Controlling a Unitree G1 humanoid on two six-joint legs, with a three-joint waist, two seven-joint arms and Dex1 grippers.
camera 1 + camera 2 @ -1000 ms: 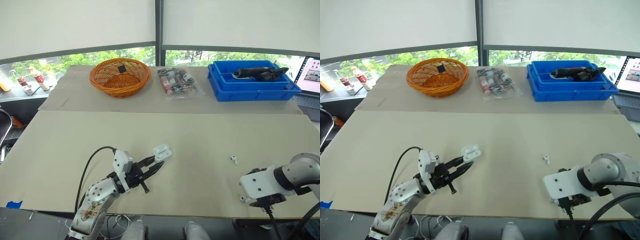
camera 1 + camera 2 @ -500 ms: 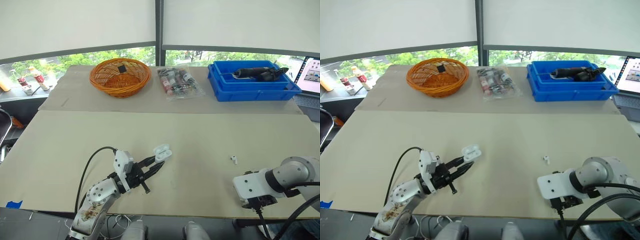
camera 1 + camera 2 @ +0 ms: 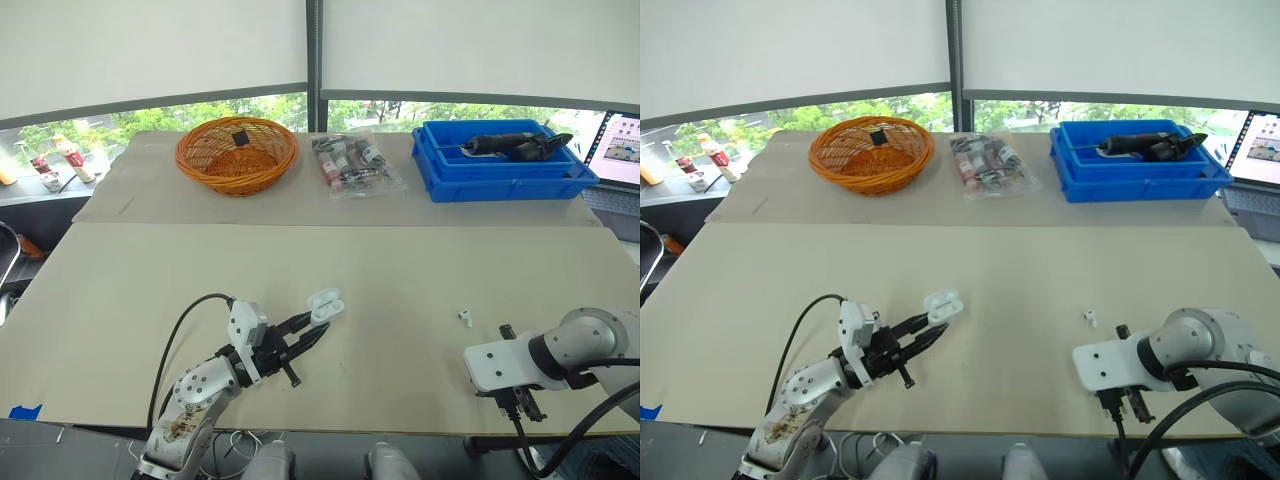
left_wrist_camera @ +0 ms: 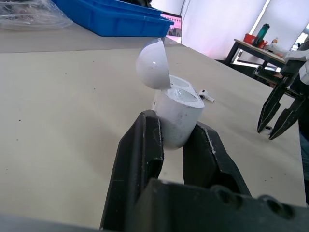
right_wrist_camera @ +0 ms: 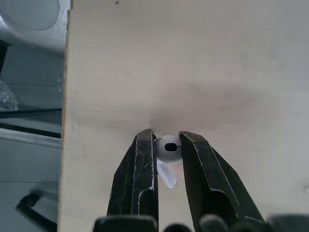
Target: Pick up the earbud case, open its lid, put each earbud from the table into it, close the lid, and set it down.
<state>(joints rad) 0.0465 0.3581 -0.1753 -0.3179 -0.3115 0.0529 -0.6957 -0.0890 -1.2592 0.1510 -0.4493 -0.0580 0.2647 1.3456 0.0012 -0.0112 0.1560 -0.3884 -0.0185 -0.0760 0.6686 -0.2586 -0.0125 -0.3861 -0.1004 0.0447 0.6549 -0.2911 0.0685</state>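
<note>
The white earbud case [image 4: 178,108], its lid swung open, is clamped at the base between the fingers of the left gripper [image 3: 315,323] and held over the front middle of the table [image 3: 150,290]. An earbud [image 5: 169,149] is pinched in the nearly closed right gripper [image 5: 167,141] at the table's near right edge. A second earbud [image 3: 465,317] is seen lying on the table between the two grippers. A wicker basket [image 3: 237,153], a plastic bag [image 3: 352,165] and a blue tray [image 3: 500,178] are lined along the far side.

right gripper [image 5: 166,140] shifted slightly inward, along the table's [image 3: 400,265] near edge
</note>
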